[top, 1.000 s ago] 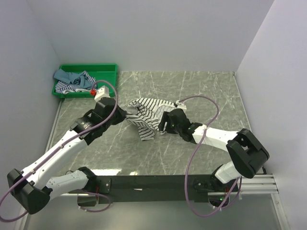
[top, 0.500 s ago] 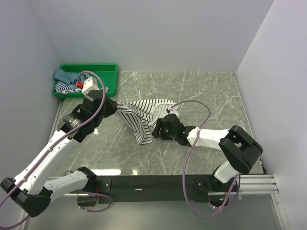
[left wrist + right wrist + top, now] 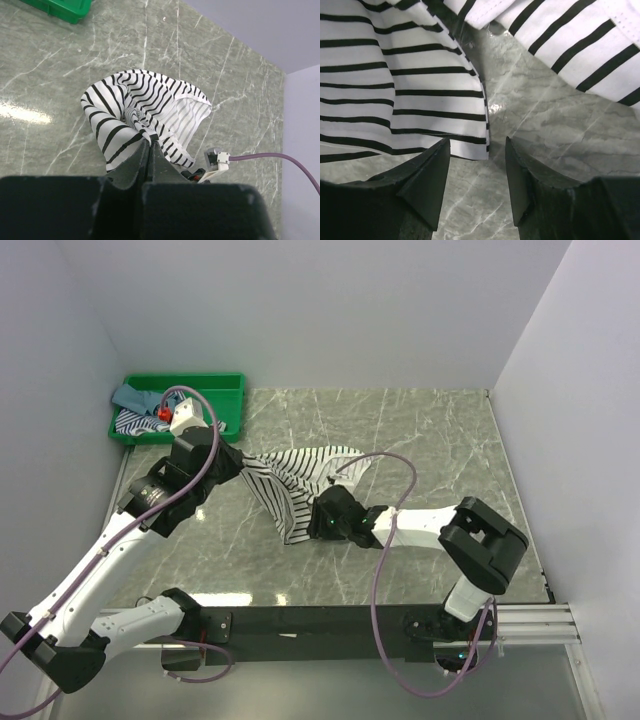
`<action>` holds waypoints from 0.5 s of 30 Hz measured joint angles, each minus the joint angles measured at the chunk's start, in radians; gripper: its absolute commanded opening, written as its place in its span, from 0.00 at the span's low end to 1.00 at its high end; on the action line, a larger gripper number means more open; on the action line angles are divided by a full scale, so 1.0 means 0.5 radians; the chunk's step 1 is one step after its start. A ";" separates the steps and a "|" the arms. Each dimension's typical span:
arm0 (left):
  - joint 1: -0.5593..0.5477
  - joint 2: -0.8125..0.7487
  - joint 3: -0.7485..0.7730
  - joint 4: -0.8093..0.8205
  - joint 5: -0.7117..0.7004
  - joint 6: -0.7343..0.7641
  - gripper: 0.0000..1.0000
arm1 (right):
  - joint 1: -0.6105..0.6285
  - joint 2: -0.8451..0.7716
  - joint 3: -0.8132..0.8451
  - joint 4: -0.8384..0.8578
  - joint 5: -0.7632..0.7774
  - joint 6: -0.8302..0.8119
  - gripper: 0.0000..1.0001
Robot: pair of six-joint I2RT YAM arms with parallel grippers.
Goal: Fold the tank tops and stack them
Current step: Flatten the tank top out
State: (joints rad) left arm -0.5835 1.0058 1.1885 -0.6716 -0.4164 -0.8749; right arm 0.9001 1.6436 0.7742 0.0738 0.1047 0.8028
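Observation:
The white tank top with thin black stripes point(image 3: 300, 480) hangs bunched over the table's middle. My left gripper point(image 3: 238, 464) is shut on its upper edge and holds it up; in the left wrist view the cloth point(image 3: 140, 110) droops from the closed gripper point(image 3: 150, 142). My right gripper point(image 3: 318, 525) is open low at the cloth's lower corner; in the right wrist view the gripper point(image 3: 477, 150) frames the hem's corner point(image 3: 470, 145) just above the table. The teal-blue top point(image 3: 135, 397) and the blue-and-white striped top point(image 3: 140, 420) lie in the green tray.
The green plastic tray point(image 3: 222, 390) stands at the back left corner. Grey walls close in the left, back and right sides. The right arm's purple cable point(image 3: 400, 465) arcs over the marbled table point(image 3: 440, 440).
My right gripper slid left along the table to the cloth's lower corner. My left gripper lifted the top up and left a second ago, then held still.

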 measured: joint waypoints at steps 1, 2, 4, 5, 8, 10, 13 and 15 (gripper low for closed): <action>0.002 0.000 0.000 0.000 0.000 0.000 0.00 | 0.013 0.006 0.015 -0.021 0.021 -0.002 0.50; 0.002 0.000 0.000 0.001 0.000 0.002 0.00 | 0.027 0.012 0.032 -0.050 0.040 -0.008 0.48; 0.002 0.000 0.000 0.000 0.000 0.005 0.00 | 0.058 0.037 0.077 -0.121 0.094 -0.018 0.46; 0.004 -0.001 0.000 0.000 0.000 0.005 0.00 | 0.071 0.047 0.098 -0.153 0.116 -0.015 0.45; 0.009 -0.002 0.000 0.000 0.001 0.011 0.00 | 0.115 0.071 0.153 -0.242 0.198 -0.017 0.45; 0.013 -0.005 0.000 0.001 0.002 0.018 0.00 | 0.140 0.075 0.170 -0.291 0.240 -0.016 0.45; 0.018 -0.018 -0.006 0.002 0.007 0.028 0.00 | 0.178 0.101 0.221 -0.363 0.299 -0.018 0.42; 0.020 -0.035 -0.018 0.001 0.010 0.033 0.00 | 0.200 0.133 0.266 -0.412 0.334 -0.018 0.40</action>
State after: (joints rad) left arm -0.5735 0.9882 1.1797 -0.6712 -0.4114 -0.8585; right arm 1.0000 1.7100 0.9070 -0.1322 0.2718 0.7937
